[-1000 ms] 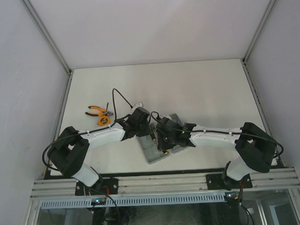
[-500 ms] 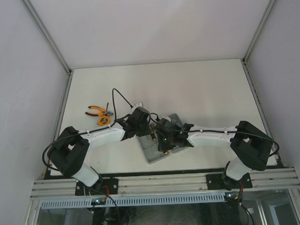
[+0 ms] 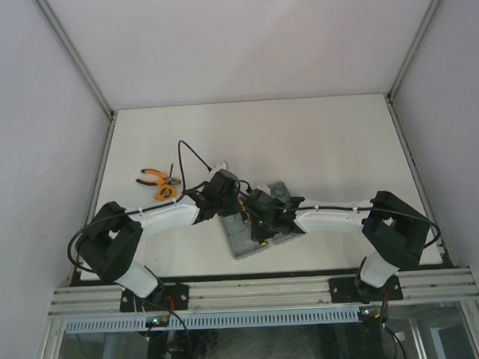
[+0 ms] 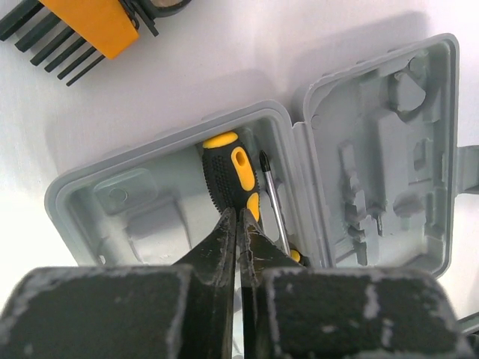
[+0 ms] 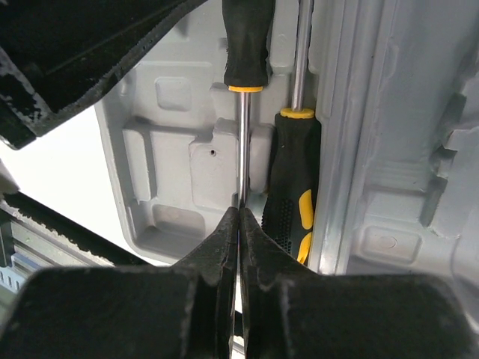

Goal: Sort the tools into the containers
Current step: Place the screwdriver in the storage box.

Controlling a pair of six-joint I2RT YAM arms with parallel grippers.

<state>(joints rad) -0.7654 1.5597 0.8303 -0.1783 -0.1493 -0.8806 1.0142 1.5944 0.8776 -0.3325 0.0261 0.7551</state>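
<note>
Screwdriver lying in near half of open grey tool case, shaft pinched in right gripper; left gripper pressed together over its handle; second screwdriver just alongside.

Flat grey plastic hinged case lies open on the white table, near its front edge. Left gripper and right gripper converge directly above it. Orange-handled pliers and round orange tape measure lie close together, well left.
</note>
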